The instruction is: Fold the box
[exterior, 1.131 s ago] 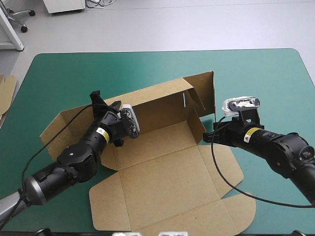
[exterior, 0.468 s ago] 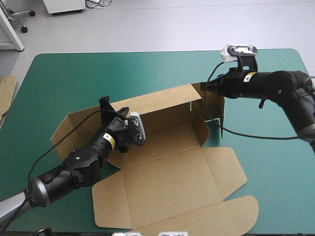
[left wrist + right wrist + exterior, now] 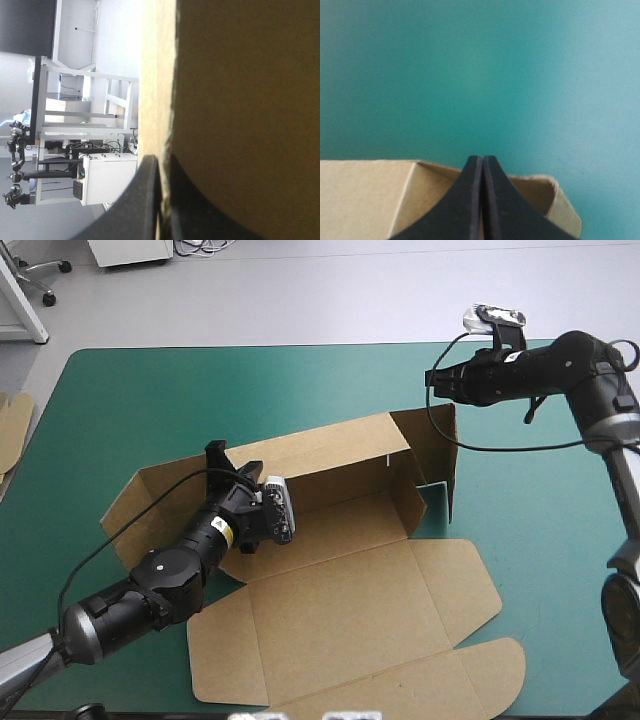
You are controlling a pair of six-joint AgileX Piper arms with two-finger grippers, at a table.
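One long wall of the brown box (image 3: pixel 340 590), at the centre of the teal-green cover (image 3: pixel 150 390), stands raised; left gripper (image 3: pixel 222 455) pinches it at 9 o'clock. Right gripper (image 3: pixel 437 380), pressed together and empty, hovers at 2 o'clock. Front panels lie flat: mostly unfolded.

Brown box (image 3: pixel 340 580), cut board: base + lid flat mid-table, rear wall up, right end flap upright.

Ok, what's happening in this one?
Two robot arms are folding a brown box on the teal-green table. The left gripper is shut on the top edge of the long back wall, holding it raised. The right gripper, shut and empty, hovers over the upright end flap at the box's right end. The front panels lie flat.
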